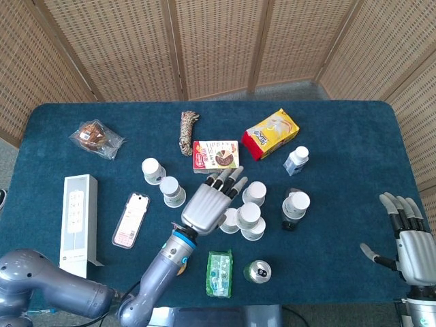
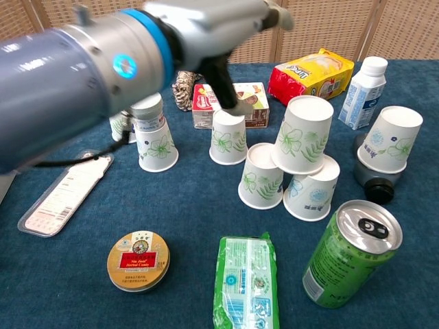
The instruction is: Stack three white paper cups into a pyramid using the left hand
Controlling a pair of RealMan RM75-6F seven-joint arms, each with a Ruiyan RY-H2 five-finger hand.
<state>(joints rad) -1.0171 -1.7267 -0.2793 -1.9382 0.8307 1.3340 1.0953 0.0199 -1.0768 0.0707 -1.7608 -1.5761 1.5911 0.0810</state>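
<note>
Left robot hand [image 1: 208, 204] hovers with metal fingers spread wide and nothing in its grasp, at nine o'clock from the pyramid. The top paper cup [image 2: 300, 143], white with leaf prints, sits inverted and slightly tilted on two base cups [image 2: 262, 175] [image 2: 312, 188], which touch each other on the blue felt surface [image 1: 340, 136]. Right robot hand [image 1: 409, 235] is empty too, fingers apart, at the surface's four o'clock edge. A shiny green can [image 2: 346, 252] stands near the base cups.

three stacked cups [image 2: 296, 171], left hand [image 2: 212, 27] above, fingers spread
</note>
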